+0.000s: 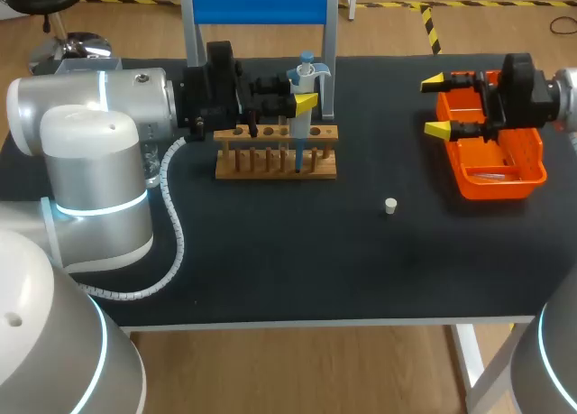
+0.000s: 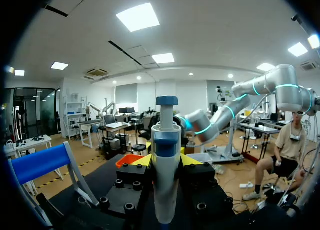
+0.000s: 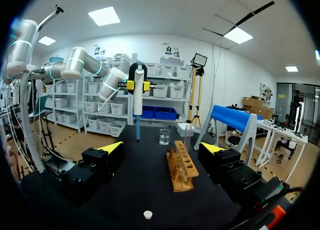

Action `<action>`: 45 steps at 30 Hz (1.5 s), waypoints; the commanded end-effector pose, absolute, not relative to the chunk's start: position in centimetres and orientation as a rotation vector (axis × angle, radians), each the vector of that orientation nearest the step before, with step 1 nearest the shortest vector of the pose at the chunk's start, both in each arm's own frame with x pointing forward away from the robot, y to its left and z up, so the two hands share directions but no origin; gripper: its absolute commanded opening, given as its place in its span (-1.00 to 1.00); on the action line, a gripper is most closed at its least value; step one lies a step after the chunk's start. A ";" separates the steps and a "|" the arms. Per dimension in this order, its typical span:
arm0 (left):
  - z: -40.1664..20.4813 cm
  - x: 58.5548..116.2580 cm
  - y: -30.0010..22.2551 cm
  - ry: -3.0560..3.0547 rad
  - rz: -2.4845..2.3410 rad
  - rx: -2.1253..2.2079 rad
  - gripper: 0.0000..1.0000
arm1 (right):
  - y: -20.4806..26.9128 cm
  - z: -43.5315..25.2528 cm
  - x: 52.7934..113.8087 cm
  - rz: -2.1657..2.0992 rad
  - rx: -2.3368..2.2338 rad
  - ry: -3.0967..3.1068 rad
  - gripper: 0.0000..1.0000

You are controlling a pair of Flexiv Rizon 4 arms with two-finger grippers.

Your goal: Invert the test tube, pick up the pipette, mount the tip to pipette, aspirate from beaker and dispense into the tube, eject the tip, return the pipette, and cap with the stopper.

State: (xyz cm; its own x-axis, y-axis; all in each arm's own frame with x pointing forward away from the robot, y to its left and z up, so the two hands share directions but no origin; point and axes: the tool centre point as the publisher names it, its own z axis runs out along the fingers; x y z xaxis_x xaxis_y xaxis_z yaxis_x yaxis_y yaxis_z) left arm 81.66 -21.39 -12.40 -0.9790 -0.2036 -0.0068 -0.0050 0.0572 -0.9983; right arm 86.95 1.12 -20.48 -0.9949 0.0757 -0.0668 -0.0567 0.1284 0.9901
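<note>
Filling the frame's lower left, my left arm (image 1: 90, 161) ends over the wooden rack (image 1: 276, 152) at upper centre, left fingers (image 1: 305, 105) clenched on the upright pipette (image 1: 303, 76). Just behind rises a blue-barred stand (image 1: 260, 4). Right of centre the stopper (image 1: 390, 206) lies on the table (image 1: 297, 270). Upper right, my right fingers (image 1: 439, 128) hang released above the orange tray (image 1: 500, 195).

Bright, even light is falling from white ceiling panels (image 2: 139, 16), which are washing out at their centres in both wrist views. The dark table (image 1: 270, 252) is absorbing it, giving almost no glare and barely showing shadows. The left arm (image 1: 95, 152) is shining with broad soft highlights, the pipette (image 2: 165, 160) is catching a pale sheen, and straight lines are bowing toward the wrist views' rims.
</note>
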 end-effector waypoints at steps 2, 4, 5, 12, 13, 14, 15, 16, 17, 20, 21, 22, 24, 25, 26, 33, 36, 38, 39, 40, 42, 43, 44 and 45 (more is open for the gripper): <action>-12.5 81.6 -21.4 2.168 -2.052 -0.217 -1.00 | 1.4 -20.1 88.1 1.991 0.008 2.287 1.00; -12.5 81.6 -21.4 2.168 -2.052 -0.217 -1.00 | 1.6 -19.9 88.8 1.988 0.009 2.288 1.00; -12.5 81.6 -21.4 2.168 -2.052 -0.217 -1.00 | 1.8 -19.8 89.2 1.978 0.007 2.292 1.00; -12.5 81.6 -21.4 2.168 -2.052 -0.217 -1.00 | 3.6 -19.9 92.9 1.956 0.042 2.316 1.00; -12.5 81.6 -21.4 2.168 -2.052 -0.217 -1.00 | 3.8 -19.8 93.4 1.955 0.046 2.316 1.00; -12.5 81.6 -21.4 2.168 -2.052 -0.217 -1.00 | 4.1 -19.7 94.0 1.939 0.052 2.322 1.00; -12.5 81.6 -21.4 2.168 -2.052 -0.217 -1.00 | 4.4 -19.6 94.5 1.935 0.054 2.323 1.00; -12.5 81.6 -21.4 2.168 -2.052 -0.217 -1.00 | 4.7 -19.4 95.0 1.924 0.055 2.324 1.00; -12.5 81.6 -21.4 2.168 -2.052 -0.217 -1.00 | 5.0 -19.3 95.6 1.909 0.064 2.331 1.00; -12.5 81.6 -21.4 2.168 -2.052 -0.217 -1.00 | 5.8 -19.0 97.1 1.895 0.078 2.332 1.00; -12.5 81.6 -21.4 2.168 -2.052 -0.217 -1.00 | 6.2 -18.8 97.7 1.884 0.081 2.334 1.00; -12.5 81.6 -21.4 2.168 -2.052 -0.217 -1.00 | 6.5 -18.7 98.2 1.875 0.090 2.335 1.00; -12.5 81.6 -21.4 2.168 -2.052 -0.217 -1.00 | 7.0 -18.4 99.1 1.858 0.102 2.338 1.00; -12.5 81.6 -21.4 2.168 -2.052 -0.217 -1.00 | 7.3 -18.3 99.5 1.851 0.115 2.340 1.00; -12.5 81.6 -21.4 2.168 -2.052 -0.217 -1.00 | 7.6 -18.2 100.0 1.840 0.124 2.343 1.00; -12.5 81.6 -21.4 2.168 -2.052 -0.217 -1.00 | 9.5 -17.9 102.1 1.789 0.175 2.363 1.00; -12.5 81.6 -21.4 2.168 -2.052 -0.217 -1.00 | 10.3 -18.0 102.8 1.770 0.198 2.370 1.00; -12.5 81.6 -21.4 2.168 -2.052 -0.217 -1.00 | 10.7 -17.9 103.1 1.758 0.207 2.374 1.00; -12.5 81.6 -21.4 2.168 -2.052 -0.217 -1.00 | 11.0 -17.9 103.3 1.755 0.209 2.375 1.00; -12.5 81.6 -21.4 2.168 -2.052 -0.217 -1.00 | 11.2 -17.9 103.4 1.747 0.212 2.379 1.00; -12.5 81.6 -21.4 2.168 -2.052 -0.217 -1.00 | 11.6 -17.9 103.8 1.735 0.215 2.382 1.00; -12.5 81.6 -21.4 2.168 -2.052 -0.217 -1.00 | 11.8 -17.9 103.9 1.732 0.219 2.383 1.00; -12.5 81.6 -21.4 2.168 -2.052 -0.217 -1.00 | 11.9 -17.9 104.0 1.728 0.223 2.385 1.00; -12.5 81.6 -21.4 2.168 -2.052 -0.217 -1.00 | 12.1 -17.9 104.2 1.726 0.225 2.385 1.00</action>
